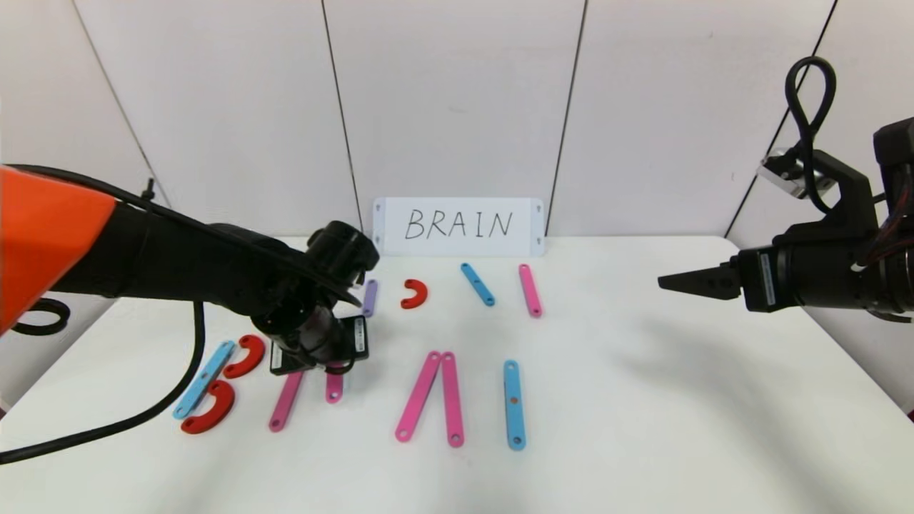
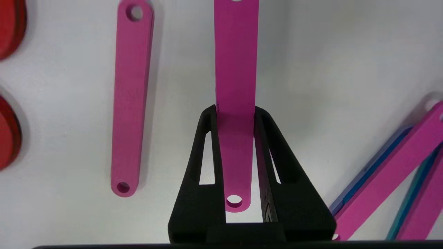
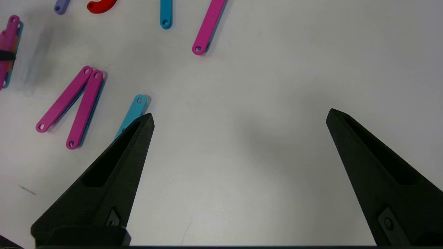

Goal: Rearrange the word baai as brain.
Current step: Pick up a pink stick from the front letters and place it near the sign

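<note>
The word baai lies along the table front. Its B is a blue strip [image 1: 203, 378] with two red curves [image 1: 245, 355]. Beside it lie a pink strip [image 1: 285, 400] [image 2: 131, 100] and a second pink strip [image 1: 333, 385] [image 2: 236, 69]. My left gripper [image 1: 330, 365] [image 2: 235, 110] is shut on this second strip near its holed end, fingers [image 2: 207, 145] along both edges. Further right come a pair of pink strips [image 1: 434, 395] meeting at their far ends, then a blue strip [image 1: 514, 404]. My right gripper [image 1: 671, 282] [image 3: 238, 116] hangs open above the right side, holding nothing.
A white card [image 1: 458, 225] reading BRAIN stands against the back wall. In front of it lie a purple strip [image 1: 369, 297], a red curve [image 1: 414, 293], a blue strip [image 1: 477, 283] and a pink strip [image 1: 530, 289]. A black cable [image 1: 128, 421] trails at the left.
</note>
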You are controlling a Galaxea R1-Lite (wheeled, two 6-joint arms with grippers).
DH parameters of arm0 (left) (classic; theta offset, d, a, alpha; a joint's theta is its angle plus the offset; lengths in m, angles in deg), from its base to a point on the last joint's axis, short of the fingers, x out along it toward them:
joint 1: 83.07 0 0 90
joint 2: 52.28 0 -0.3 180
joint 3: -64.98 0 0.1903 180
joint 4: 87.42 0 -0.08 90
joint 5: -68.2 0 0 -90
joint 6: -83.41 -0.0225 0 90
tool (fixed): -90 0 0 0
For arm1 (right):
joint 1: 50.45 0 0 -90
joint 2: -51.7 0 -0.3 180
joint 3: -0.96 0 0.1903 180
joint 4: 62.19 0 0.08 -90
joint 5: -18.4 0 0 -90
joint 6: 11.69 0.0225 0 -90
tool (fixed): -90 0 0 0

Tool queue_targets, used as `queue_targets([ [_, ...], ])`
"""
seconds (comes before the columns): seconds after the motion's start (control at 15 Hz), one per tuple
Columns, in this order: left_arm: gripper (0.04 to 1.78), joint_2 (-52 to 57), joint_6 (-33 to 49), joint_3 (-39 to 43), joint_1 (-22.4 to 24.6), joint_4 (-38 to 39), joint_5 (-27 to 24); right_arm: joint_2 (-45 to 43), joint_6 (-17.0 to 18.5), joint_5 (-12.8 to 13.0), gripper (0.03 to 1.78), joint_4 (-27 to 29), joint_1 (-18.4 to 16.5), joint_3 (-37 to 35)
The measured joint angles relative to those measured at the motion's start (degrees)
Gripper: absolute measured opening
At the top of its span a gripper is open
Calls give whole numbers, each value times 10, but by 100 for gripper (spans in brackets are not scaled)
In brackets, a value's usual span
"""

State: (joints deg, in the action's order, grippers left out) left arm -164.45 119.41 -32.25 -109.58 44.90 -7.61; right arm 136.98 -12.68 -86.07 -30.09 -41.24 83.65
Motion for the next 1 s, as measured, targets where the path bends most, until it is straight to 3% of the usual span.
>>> queue_targets([
  [0.27, 30, 20, -140, -50, 54, -35, -26, 3, 0, -2, 174, 0, 0, 0],
  [0.53, 30, 23, -320, -96, 138, -36, -140, 4, 0, -3, 174, 0, 2, -4],
  [0.67, 30, 9, -388, -127, 168, -35, -171, 7, 0, -3, 174, 0, 9, -8],
  [1.0, 30, -73, -438, -236, 200, -46, -173, 15, 1, -3, 174, 0, 17, -13],
])
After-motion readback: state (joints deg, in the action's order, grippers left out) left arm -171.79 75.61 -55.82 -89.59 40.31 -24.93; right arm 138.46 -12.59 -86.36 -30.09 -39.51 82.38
